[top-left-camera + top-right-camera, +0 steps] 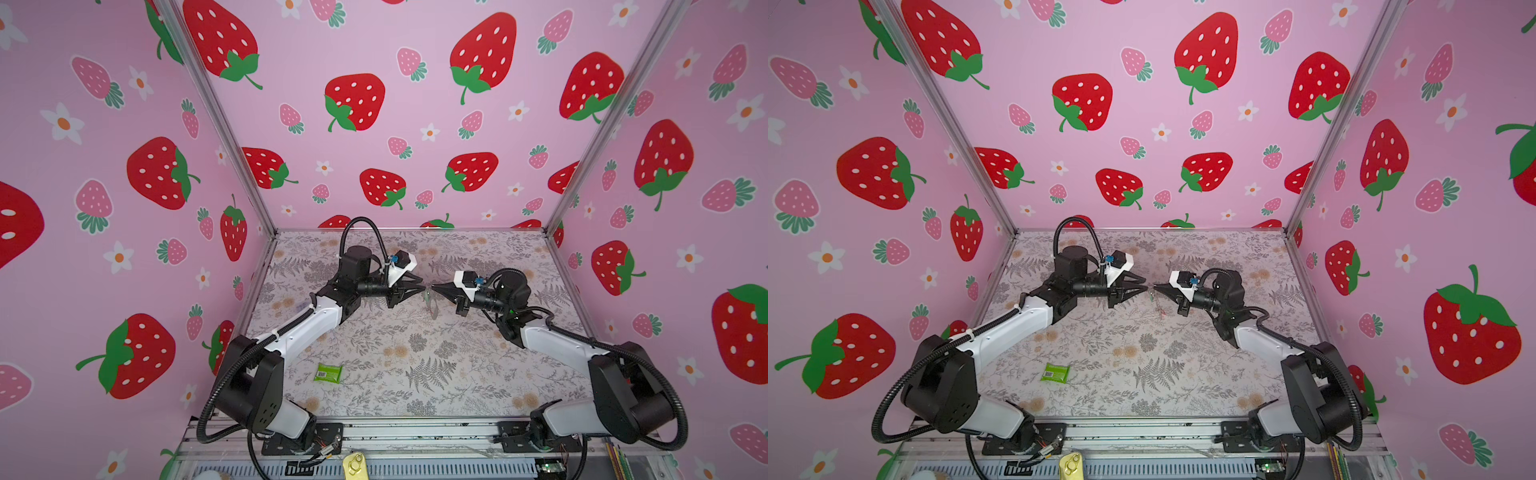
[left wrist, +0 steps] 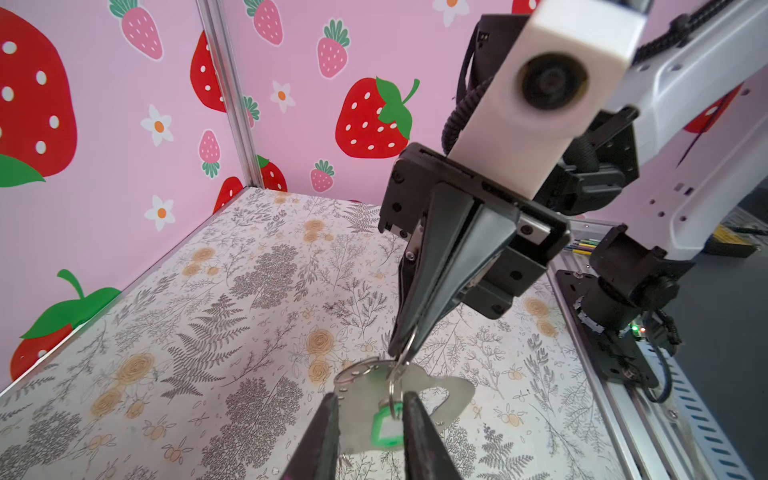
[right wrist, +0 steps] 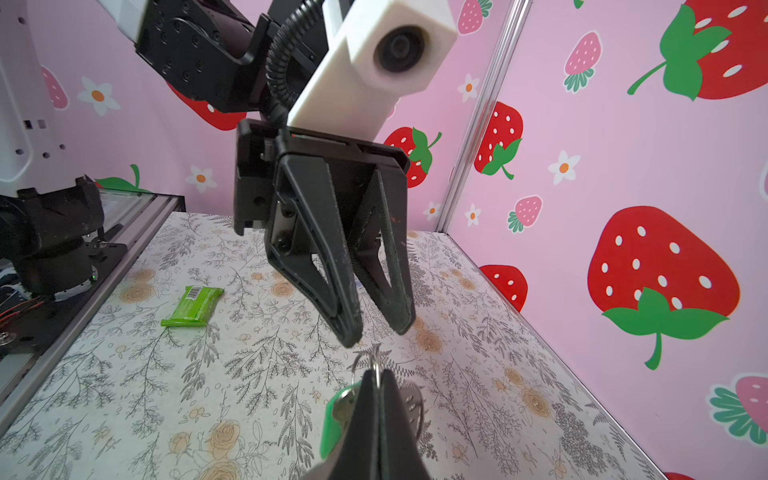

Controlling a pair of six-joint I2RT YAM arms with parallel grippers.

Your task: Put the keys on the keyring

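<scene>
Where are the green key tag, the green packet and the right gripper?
green key tag [image 2: 387, 428]: left wrist view, middle of its plastic body.
green packet [image 1: 328, 372]: in a top view, middle of its wrapper.
right gripper [image 2: 398, 350]: left wrist view, closed fingertips pinching a metal ring [image 2: 403, 360].

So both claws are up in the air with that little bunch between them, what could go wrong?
The right gripper pinches only a thin metal ring; the green key tag dangles below it above the table, so a slip would likely drop the bunch. The left gripper, jaws apart, sits tip to tip with it; closing might bump it or catch the wrong piece.
</scene>
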